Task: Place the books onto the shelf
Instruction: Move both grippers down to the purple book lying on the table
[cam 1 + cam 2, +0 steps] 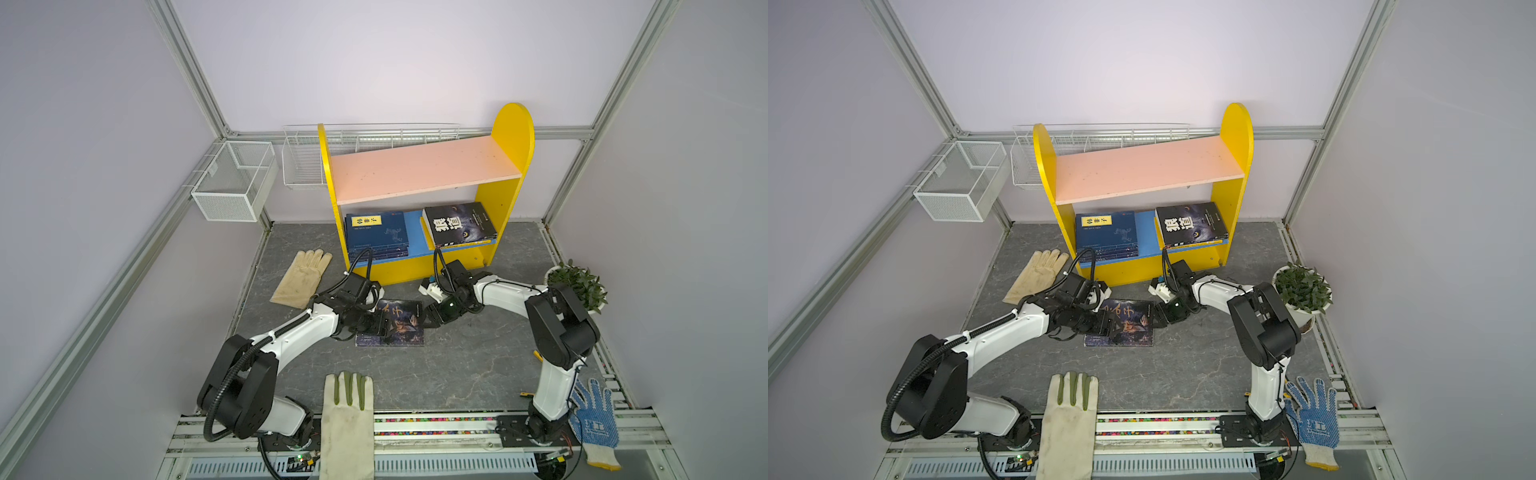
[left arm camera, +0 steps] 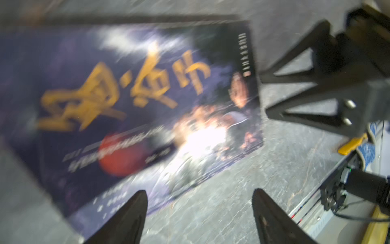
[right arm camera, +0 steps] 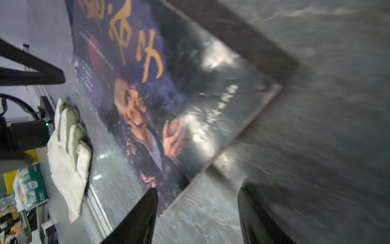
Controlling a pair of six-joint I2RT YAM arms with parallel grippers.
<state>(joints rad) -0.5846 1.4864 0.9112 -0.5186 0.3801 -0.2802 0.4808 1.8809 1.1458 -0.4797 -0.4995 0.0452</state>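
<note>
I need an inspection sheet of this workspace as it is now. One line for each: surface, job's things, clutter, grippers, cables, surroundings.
Surface: grey marbled tabletop; no spill seen.
Job's things: one dark book lies on the tabletop; navy books and a black book lie on the lower board of the shelf.
Clutter: tan glove, white glove, blue dotted glove, potted plant.
Grippers: left gripper open, over one side edge of the dark book; right gripper open, at the opposite edge.
Cables: black wrist cable loops up in front of the shelf's lower board.
Surroundings: wire baskets, aluminium frame, lilac walls.
</note>
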